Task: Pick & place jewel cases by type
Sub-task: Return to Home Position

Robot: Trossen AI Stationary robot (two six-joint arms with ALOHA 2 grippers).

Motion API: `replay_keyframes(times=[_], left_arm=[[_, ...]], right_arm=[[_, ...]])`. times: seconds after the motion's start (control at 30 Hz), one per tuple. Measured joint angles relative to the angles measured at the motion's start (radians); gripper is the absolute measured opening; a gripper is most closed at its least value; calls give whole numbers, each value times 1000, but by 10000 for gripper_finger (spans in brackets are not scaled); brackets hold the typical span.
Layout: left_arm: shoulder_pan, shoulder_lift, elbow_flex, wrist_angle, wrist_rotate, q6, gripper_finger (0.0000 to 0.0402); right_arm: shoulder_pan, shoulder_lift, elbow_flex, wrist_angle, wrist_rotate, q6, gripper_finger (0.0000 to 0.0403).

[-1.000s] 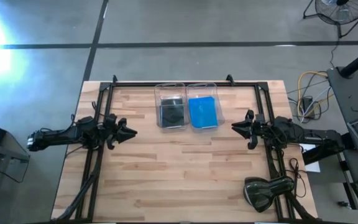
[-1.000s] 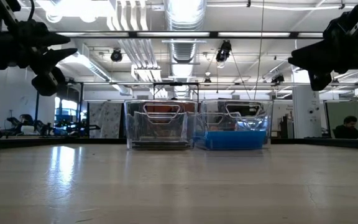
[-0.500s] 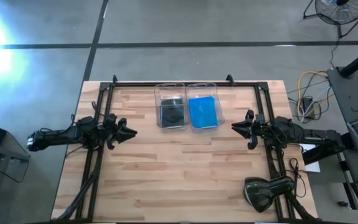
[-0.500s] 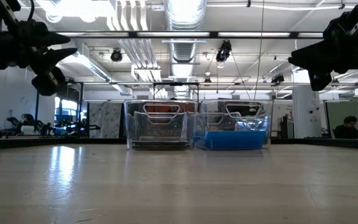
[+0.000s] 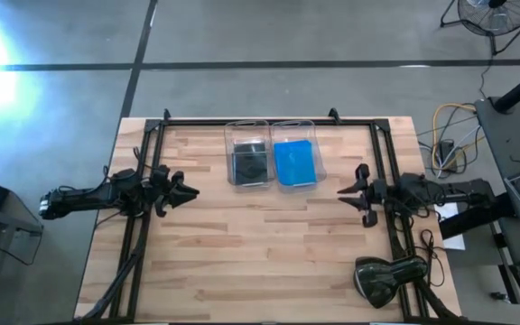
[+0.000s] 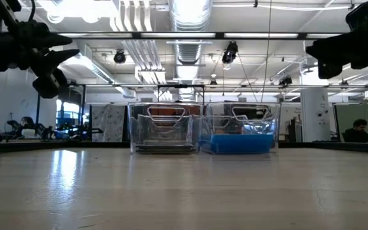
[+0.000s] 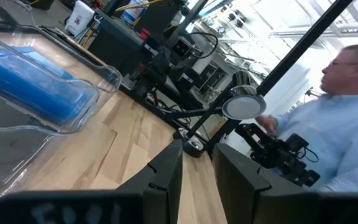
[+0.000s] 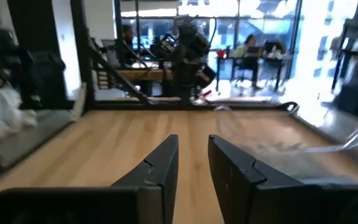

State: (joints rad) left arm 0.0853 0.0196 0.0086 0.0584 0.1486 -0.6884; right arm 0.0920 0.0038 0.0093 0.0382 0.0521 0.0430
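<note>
- The light wooden table (image 5: 260,244) carries two clear rectangular plastic bins side by side at the middle of its far edge.
- The dark grey flat square jewel cases (image 5: 250,164) lie in the clear bin on the left arm's side (image 5: 246,126). The bright translucent blue jewel cases (image 5: 295,162) lie in the clear bin on the right arm's side (image 5: 293,125). No case shows loose on the table, so the sorting looks finished.
- The left gripper (image 5: 192,190) hangs above the table's left edge, pointing inward. Its fingers (image 7: 166,180) are set to a narrow gap and hold nothing.
- The right gripper (image 5: 341,191) hangs above the right edge, facing the left one. Its fingers (image 8: 163,171) are just as narrow and empty.
- The step in hand appears to be parking both arms, which calls for no contact with anything.
- To do it well, draw each arm back along its own side edge, well above the wood and away from the bins.
- Keep the right arm clear of the dark rounded object (image 5: 386,275) at the near right corner.
- A person in a pale shirt (image 7: 347,124) is beyond the table, so slow, steady travel seems wise.
</note>
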Motion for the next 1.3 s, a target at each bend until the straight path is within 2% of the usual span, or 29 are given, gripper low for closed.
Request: replay_keyframes(times=[0.2, 0.43, 1.0, 1.3], left_arm=[[0, 0, 0, 0, 0, 0, 73], [0, 0, 0, 0, 0, 0, 73], [0, 0, 0, 0, 0, 0, 73], [0, 0, 0, 0, 0, 0, 73]], right_arm=[[2, 21, 0, -5, 0, 123, 77], [2, 26, 0, -6, 1, 115, 68], [2, 25, 0, -5, 1, 115, 87], [2, 25, 0, -5, 1, 114, 73]])
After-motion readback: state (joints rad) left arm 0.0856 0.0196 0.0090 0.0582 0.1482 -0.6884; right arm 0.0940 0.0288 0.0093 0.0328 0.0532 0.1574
